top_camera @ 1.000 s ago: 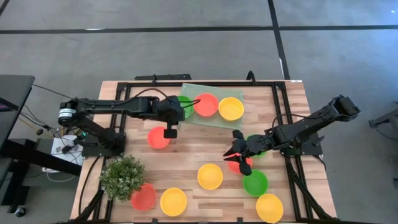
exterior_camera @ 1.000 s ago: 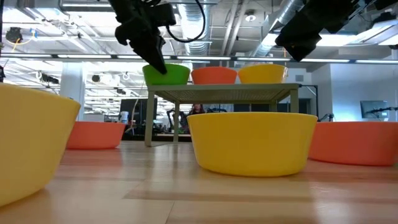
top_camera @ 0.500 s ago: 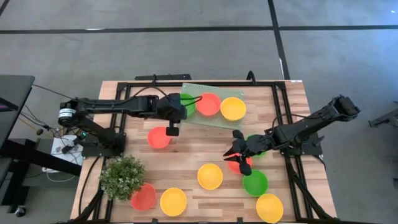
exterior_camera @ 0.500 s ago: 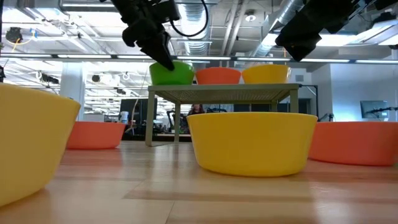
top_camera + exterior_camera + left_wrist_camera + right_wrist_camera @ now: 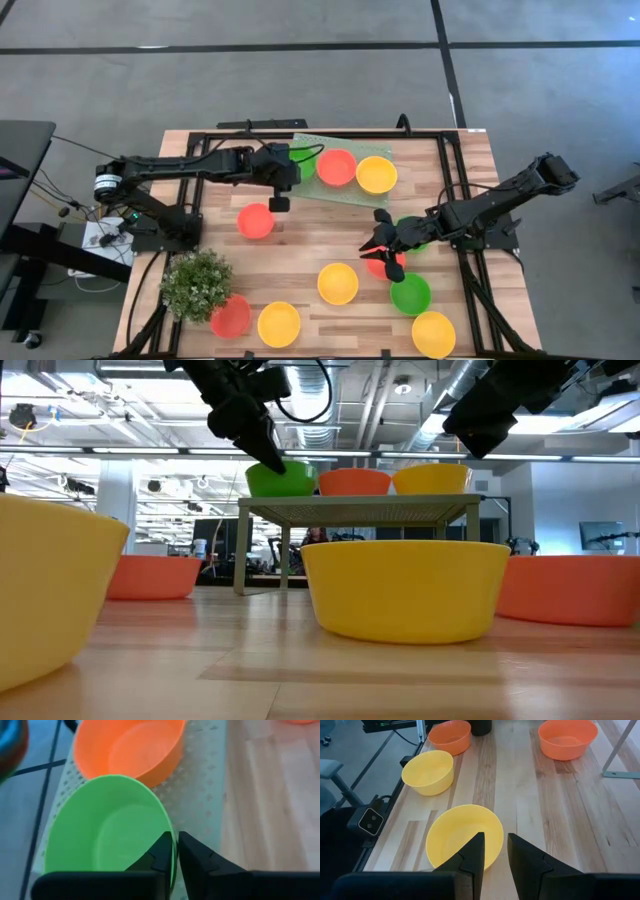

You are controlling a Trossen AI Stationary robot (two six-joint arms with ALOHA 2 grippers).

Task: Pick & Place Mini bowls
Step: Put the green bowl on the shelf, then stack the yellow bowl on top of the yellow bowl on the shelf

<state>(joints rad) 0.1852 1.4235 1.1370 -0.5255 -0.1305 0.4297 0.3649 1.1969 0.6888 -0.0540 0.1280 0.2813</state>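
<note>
Starting at the bench's [image 5: 300,250] left edge, you have a plant [image 5: 196,284] near the front left corner, with a red bowl [image 5: 231,316] touching it and a yellow bowl [image 5: 279,324] just beside that along the front edge. Your left gripper [image 5: 174,851] is at the back, over the rack's [image 5: 345,190] left end; its fingers [image 5: 162,854] straddle the rim of the green bowl [image 5: 107,830] there, the gap between them narrow, and you cannot tell whether they pinch the rim. That bowl sits on the rack with a red one [image 5: 336,167] and a yellow one [image 5: 376,174] in a row beside it. A lone red bowl [image 5: 256,221] lies on the bench in front of the rack's left end. Another yellow bowl [image 5: 338,283] sits mid-bench toward the front. Your right gripper [image 5: 384,243] hovers right of centre, fingers parted and holding nothing, above a red bowl [image 5: 378,266]. Near it lie two green bowls [image 5: 410,293], and a yellow one [image 5: 433,334] sits at the front right corner.
</note>
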